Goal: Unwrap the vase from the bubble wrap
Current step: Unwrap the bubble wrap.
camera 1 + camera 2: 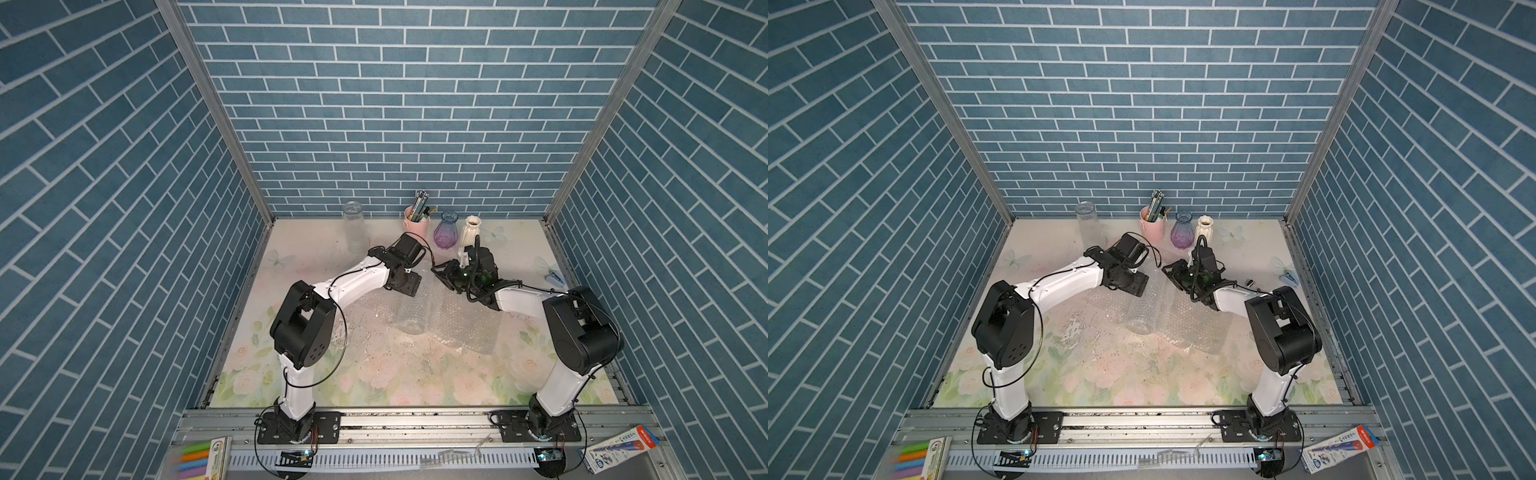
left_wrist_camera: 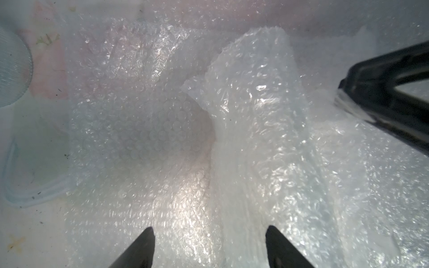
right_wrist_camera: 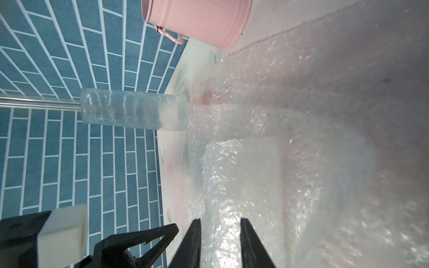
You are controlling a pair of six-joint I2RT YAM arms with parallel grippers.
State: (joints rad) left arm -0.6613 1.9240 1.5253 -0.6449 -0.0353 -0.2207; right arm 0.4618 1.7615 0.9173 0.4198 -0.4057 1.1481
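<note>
- I see walls (image 1: 415,104) in a blue brick pattern with white joints.
- The table mat (image 1: 374,374) is pale, printed with pink roses and green leaves.
- The bubble wrap (image 1: 457,316) is clear, dotted all over with small bubbles.
- The pencil cup (image 1: 417,227) is pink.
- The glass vase (image 1: 446,232) fades from blue to purple; the ribbed vase (image 1: 469,230) is white.

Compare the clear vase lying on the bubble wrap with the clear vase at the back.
The lying clear vase is on its side on the bubble wrap; the back clear vase stands upright on the table. The lying one sits mid-table; the back one by the back wall. Both are clear glass.
</note>
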